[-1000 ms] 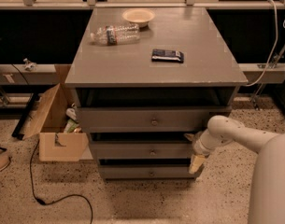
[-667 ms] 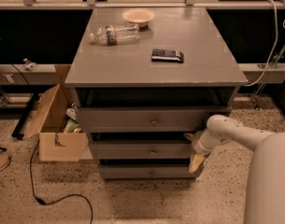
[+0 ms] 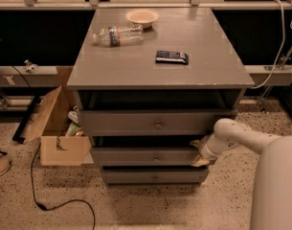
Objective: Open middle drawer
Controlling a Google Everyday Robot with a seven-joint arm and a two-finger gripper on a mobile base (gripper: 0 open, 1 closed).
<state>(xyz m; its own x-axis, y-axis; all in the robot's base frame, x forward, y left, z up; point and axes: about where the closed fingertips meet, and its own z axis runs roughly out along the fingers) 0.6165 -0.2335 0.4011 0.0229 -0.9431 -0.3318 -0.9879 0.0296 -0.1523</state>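
The grey cabinet has three drawers. The middle drawer [image 3: 145, 156] is a shallow grey front with a small round knob [image 3: 156, 159] at its centre and a dark gap above it. My gripper [image 3: 198, 153] is at the right end of this drawer's front, coming in from the right on the white arm [image 3: 241, 138]. It is open: one yellowish fingertip [image 3: 195, 143] is at the front's upper corner and the other is at its lower corner. The taller top drawer [image 3: 155, 121] sits above, and the lowest drawer [image 3: 154, 176] sits below.
On the cabinet top [image 3: 203, 66] lie a plastic bottle [image 3: 117, 35], a shallow bowl [image 3: 142, 17] and a dark flat packet [image 3: 171, 57]. An open cardboard box [image 3: 59, 128] stands against the cabinet's left side. A black cable [image 3: 45, 202] runs over the speckled floor.
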